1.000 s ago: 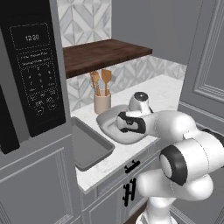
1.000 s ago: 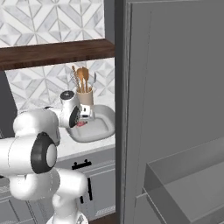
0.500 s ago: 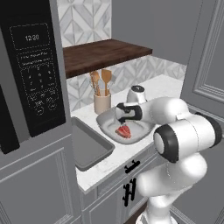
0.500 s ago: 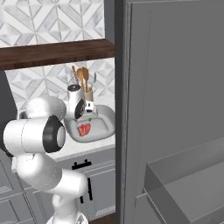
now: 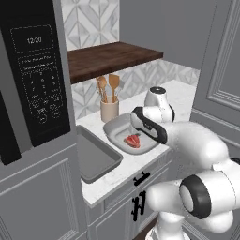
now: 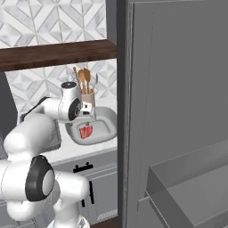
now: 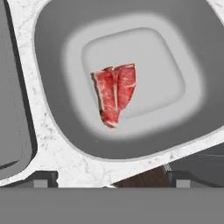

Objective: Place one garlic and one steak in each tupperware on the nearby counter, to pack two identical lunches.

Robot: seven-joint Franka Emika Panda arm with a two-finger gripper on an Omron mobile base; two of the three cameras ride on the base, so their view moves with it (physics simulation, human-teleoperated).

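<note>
White marbled desk (image 5: 123, 169) carries a rounded-square grey dish (image 7: 52, 39) holding one bright red steak (image 7: 114, 92), packed for lunch; hand (image 7: 111, 178) above, spread wide, holding nothing.

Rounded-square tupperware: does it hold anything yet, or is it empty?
Not empty. The rounded-square tupperware holds one red steak lying flat in its middle; no garlic is in it.

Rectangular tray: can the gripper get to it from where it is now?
Probably yes. The rectangular tray sits bare right beside the rounded dish holding the red steak; the gripper hangs open just above, nothing between.
</note>
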